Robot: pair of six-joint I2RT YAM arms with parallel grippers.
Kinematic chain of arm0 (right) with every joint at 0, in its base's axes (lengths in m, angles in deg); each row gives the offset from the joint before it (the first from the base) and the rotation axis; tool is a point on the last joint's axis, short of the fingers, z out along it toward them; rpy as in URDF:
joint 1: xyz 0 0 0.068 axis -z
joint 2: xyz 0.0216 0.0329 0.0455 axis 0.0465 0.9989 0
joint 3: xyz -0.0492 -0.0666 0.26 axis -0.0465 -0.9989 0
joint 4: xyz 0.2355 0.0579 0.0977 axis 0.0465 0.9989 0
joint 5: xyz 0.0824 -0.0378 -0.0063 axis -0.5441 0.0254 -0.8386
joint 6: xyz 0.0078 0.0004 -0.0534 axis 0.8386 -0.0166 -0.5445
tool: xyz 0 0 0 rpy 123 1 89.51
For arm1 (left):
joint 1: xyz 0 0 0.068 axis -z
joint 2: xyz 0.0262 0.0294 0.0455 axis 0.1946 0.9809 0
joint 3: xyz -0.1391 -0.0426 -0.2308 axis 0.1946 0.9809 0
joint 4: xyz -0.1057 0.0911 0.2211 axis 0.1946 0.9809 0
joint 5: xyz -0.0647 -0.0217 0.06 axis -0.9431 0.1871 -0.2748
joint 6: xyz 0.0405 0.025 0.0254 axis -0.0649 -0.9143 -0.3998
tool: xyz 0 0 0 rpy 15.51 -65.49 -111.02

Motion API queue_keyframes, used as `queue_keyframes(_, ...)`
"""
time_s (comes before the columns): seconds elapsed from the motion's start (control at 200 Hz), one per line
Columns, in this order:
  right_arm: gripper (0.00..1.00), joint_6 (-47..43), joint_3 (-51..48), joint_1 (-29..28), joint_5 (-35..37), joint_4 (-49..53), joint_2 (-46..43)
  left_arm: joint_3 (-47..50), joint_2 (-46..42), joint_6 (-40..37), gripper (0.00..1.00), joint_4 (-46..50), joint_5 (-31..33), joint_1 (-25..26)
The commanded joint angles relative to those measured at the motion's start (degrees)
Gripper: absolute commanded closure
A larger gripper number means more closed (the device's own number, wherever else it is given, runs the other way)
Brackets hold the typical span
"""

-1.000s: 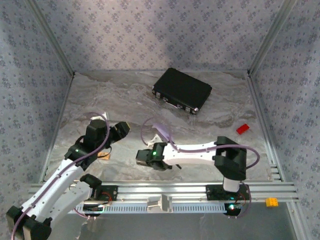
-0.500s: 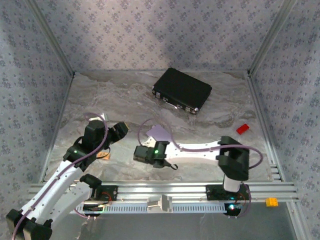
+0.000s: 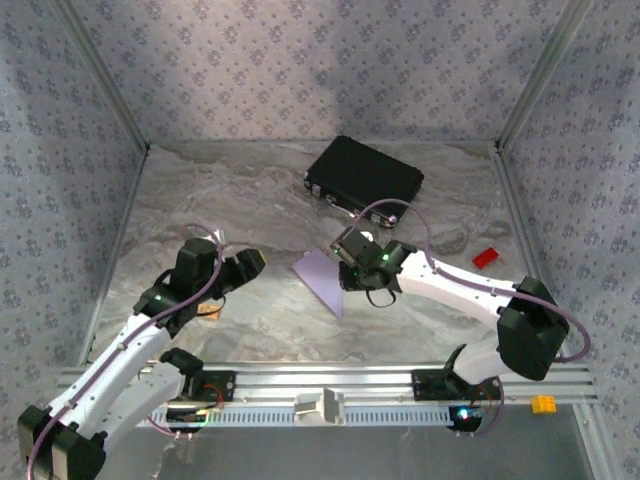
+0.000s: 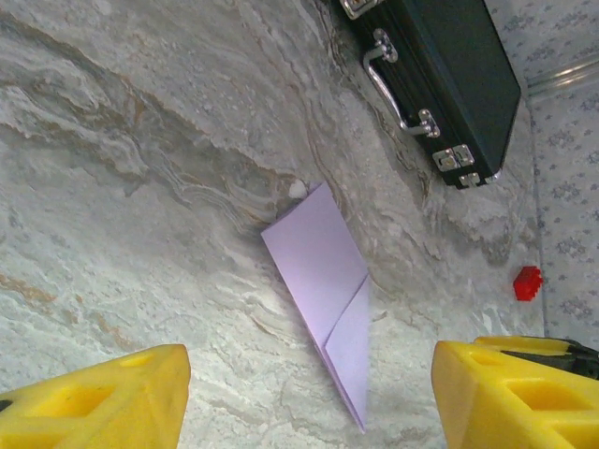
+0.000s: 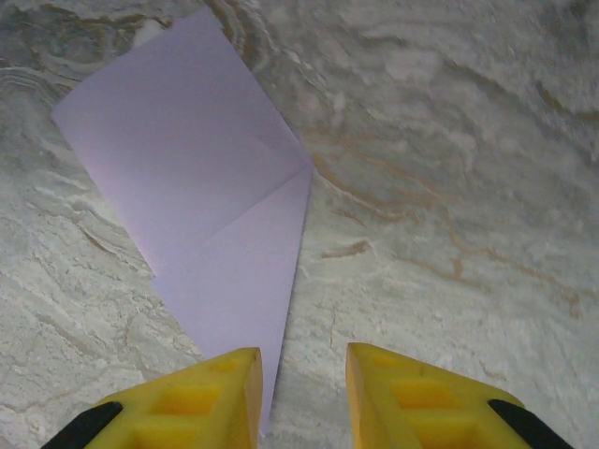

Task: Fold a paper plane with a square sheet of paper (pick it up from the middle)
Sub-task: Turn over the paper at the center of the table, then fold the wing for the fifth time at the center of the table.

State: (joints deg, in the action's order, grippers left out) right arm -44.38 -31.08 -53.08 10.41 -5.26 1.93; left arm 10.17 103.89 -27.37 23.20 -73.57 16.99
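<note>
Case first: black rectangular hard case point(image 3: 364, 181) sits shut at the back. Pale lilac paper sheet point(image 3: 322, 274), folded into a pointed wedge, lies flat mid surface point(image 3: 200, 200). Left fingers point(image 4: 94, 402) wide apart, right fingers point(image 5: 178, 402) slightly apart, both empty.

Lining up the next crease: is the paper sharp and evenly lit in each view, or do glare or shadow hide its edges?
Top external: the paper small and soft, creases unreadable. Left wrist: sharp, evenly lit, fold line visible, no glare. Right wrist: closest and sharpest, diagonal crease clear, edges crisp.
</note>
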Motion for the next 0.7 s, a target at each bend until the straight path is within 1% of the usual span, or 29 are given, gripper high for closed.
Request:
queue_keyframes(0.0, 0.7, 8.1, 2.1, -0.8, 1.4, 6.4, -0.8, 0.7, 0.5, 1.6, 0.31, -1.4, -2.7, -0.3)
queue_keyframes(0.15, 0.69, 10.4, 0.0, -0.6, 0.8, 5.0, -1.9, -0.6, 2.8, 1.4, 0.31, -1.3, -3.6, -0.3)
queue_keyframes(0.435, 0.69, 9.3, -0.7, -0.7, 0.0, 4.1, -2.6, -2.6, 3.4, 0.1, 0.31, 0.6, -3.6, -0.3)
queue_keyframes(0.57, 0.7, 5.3, -3.7, 0.3, -3.9, -1.8, -3.6, -0.8, 2.9, 0.7, 0.31, -0.8, -3.9, -0.3)
queue_keyframes(0.62, 0.72, 2.6, -5.4, 1.6, -7.4, -6.6, -3.8, -0.4, 3.0, 0.7, 0.31, -1.0, -4.0, -0.3)
queue_keyframes(0.695, 0.74, -1.2, -7.4, 4.1, -12.6, -10.9, -3.7, -0.3, 3.3, 0.4, 0.31, -0.9, -4.2, -0.3)
